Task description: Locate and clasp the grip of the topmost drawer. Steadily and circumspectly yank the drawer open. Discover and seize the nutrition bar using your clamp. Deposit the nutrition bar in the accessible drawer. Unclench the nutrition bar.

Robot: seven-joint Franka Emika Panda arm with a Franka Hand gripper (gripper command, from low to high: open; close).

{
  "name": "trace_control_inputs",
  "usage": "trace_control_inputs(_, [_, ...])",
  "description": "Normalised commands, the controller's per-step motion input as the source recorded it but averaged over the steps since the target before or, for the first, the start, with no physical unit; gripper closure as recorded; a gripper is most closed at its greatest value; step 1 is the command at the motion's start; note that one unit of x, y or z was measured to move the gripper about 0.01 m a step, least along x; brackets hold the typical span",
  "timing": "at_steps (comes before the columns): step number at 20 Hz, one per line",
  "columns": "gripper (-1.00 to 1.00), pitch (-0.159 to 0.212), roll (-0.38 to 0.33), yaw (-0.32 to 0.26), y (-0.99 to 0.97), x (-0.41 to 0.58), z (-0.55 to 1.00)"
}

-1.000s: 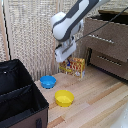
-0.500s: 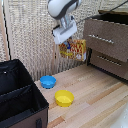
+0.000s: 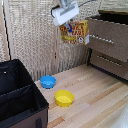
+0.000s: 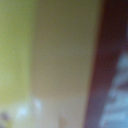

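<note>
Nutrition bar: the flat red and yellow-orange printed cardboard nutrition bar box (image 3: 74, 32) hangs in the air, high above the floor, just beside the pulled-out drawer on the exterior view's left.
Grip: the white robot gripper (image 3: 68, 19) sits directly on top of the box, which dangles below it; the box looks clamped, though the fingers themselves are too blurred to make out.
Key relation: the dark brown wooden topmost drawer (image 3: 108, 35) with its silver bar handle (image 3: 101, 39) lies toward the exterior view's right of the box; its front stands proud of the lower similar drawer (image 3: 109, 63), so it looks already open.
Height: the box's lower edge appears well below the drawer's upper rim, so the carry probably needs to go higher, then sideways over that rim, then down.
Long axis: the box's wide face is turned to the camera and its longer side runs roughly level.
Below: 1 blue bowl (image 3: 48, 81) and 1 yellow bowl (image 3: 64, 98) rest on the light wooden floor (image 3: 95, 100), well apart from the box.
Other: a black fabric bin (image 3: 20, 102) stands at the exterior view's left.
Wrist view: only blurred yellow and dark bands, nothing readable.
</note>
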Motion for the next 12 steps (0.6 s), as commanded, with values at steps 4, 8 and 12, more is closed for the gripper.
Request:
trace_control_inputs(4, [1.00,0.189,0.000,-0.148,-0.63,0.255,0.77])
trace_control_inputs(8, [1.00,0.168,0.000,-0.134,-0.66,0.304,0.81])
trace_control_inputs(12, [1.00,0.102,0.001,-0.107,-0.53,0.459,0.92])
